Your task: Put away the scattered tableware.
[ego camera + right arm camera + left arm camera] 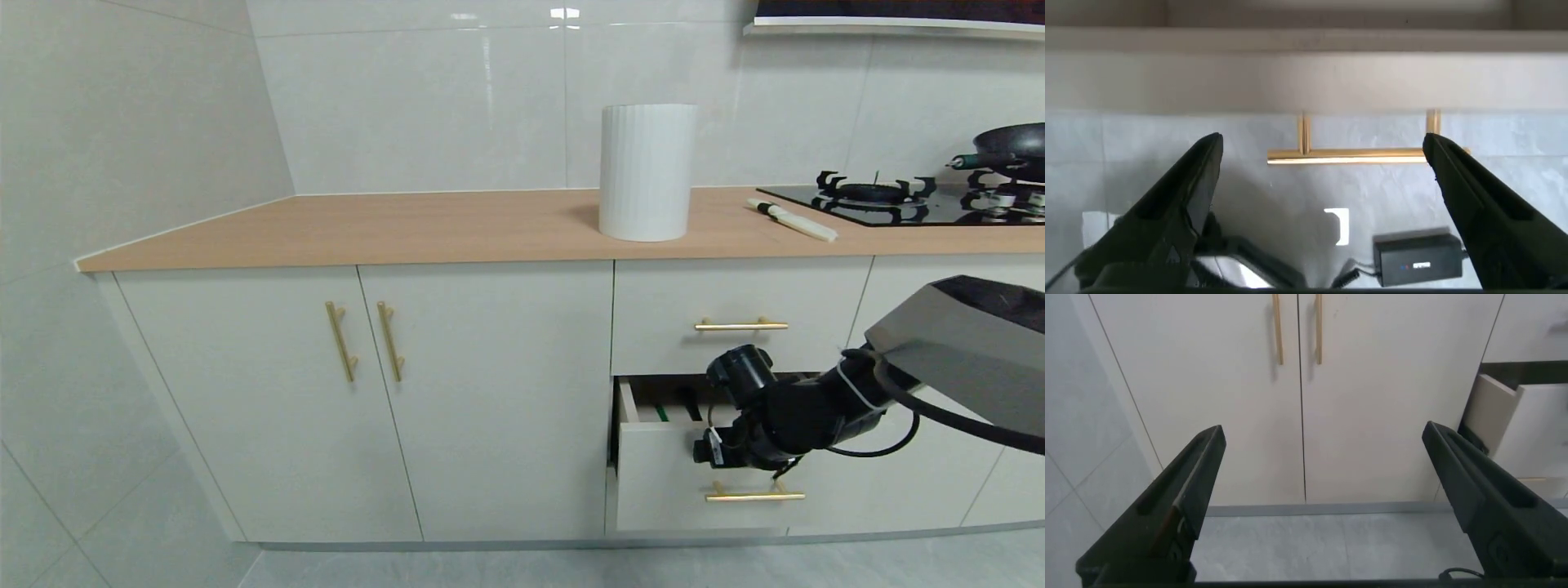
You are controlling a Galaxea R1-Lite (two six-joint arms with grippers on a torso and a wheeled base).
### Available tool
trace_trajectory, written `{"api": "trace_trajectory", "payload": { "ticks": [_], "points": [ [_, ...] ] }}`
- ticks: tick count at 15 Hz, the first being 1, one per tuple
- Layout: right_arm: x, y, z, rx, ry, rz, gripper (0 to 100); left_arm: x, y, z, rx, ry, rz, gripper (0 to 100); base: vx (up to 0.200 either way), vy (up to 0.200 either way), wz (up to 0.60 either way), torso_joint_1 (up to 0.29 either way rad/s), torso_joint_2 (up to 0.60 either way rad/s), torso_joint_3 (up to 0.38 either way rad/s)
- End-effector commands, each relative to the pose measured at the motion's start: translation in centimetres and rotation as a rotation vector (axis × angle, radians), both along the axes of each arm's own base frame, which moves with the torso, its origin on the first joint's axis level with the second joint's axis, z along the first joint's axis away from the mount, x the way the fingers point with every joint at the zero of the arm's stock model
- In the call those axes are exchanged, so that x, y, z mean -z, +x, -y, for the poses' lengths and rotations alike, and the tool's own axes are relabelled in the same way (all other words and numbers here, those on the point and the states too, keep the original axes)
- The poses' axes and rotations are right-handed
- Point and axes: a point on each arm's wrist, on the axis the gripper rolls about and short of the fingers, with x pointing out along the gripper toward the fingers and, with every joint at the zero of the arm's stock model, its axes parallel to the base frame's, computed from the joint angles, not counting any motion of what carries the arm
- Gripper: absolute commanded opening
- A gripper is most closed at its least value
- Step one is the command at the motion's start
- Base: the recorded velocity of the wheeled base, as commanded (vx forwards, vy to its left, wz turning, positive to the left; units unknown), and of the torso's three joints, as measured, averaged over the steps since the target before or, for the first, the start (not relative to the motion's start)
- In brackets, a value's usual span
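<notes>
A white-bladed utensil with a dark handle [792, 219] lies on the wooden countertop [449, 224], between a tall white ribbed holder [647, 171] and the hob. Below it, the lower drawer [653, 441] stands pulled out, with dark and green things dimly visible inside. My right arm [784, 420] hangs in front of that drawer. In its wrist view, my right gripper [1321, 151] is open, fingers on either side of the drawer's gold handle [1368, 153] and not touching it. My left gripper [1323, 437] is open and holds nothing. It is low, facing the double cabinet doors [1298, 392].
A black gas hob [898, 202] with a dark pan [1012, 145] takes up the counter's right end. The upper drawer [739, 306] is closed. The open drawer's corner [1523, 416] juts out beside the left arm. Tiled walls enclose the left side and back.
</notes>
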Motion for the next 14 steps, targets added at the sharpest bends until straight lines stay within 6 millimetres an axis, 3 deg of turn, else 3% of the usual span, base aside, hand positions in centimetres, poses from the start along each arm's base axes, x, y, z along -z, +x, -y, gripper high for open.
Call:
{"api": "trace_trajectory", "payload": {
  "ticks": [1,10,14],
  "points": [
    [1.7,0.6,0.3,0.015,-0.001,0.000,100,0.0,0.0,0.0,0.001,0.001,0.000,100,0.000,0.000,0.00,0.000,0.00,0.000],
    [4.6,4.6,3.5,0.115,0.074,0.260,100,0.0,0.0,0.0,-0.001,0.000,0.000,100,0.000,0.000,0.00,0.000,0.00,0.000],
    [5.2,5.4,4.3,0.140,0.090,0.320,100,0.0,0.0,0.0,-0.001,0.000,0.000,100,0.000,0.000,0.00,0.000,0.00,0.000]
  ]
}}
